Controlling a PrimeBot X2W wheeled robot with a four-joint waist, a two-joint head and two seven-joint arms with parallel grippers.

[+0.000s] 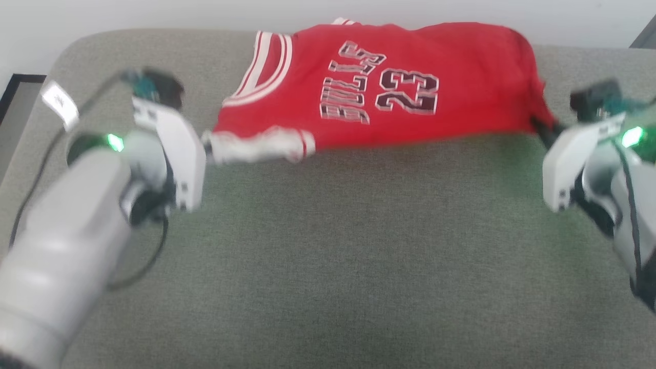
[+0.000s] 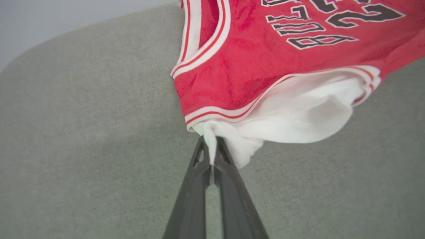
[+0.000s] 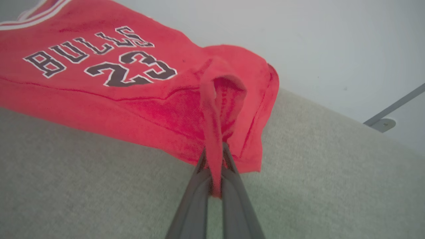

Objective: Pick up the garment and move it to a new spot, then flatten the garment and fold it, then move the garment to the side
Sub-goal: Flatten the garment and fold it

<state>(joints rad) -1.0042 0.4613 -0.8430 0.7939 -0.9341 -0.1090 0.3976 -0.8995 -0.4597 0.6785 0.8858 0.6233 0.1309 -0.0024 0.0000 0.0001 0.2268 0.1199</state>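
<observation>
- Your grey padded surface (image 1: pixel 328 256) has a big bare stretch on the near side. There's a rounded corner at far left and a pale wall right behind the far edge.
- The garment (image 1: pixel 389 87) lies along that far edge, lettering up, pulled sideways between your two arms.
- Your left gripper (image 2: pixel 211 143) is clamped on the tip of its white sleeve.
- Your right gripper (image 3: pixel 214 151) is pinched tight on a bunched red fold at the opposite end.

You have the whole near half of the surface (image 1: pixel 328 266) bare to pass through. Along the far edge the garment (image 1: pixel 379 87) stretches across, with the wall (image 1: pixel 154 13) close behind it.
</observation>
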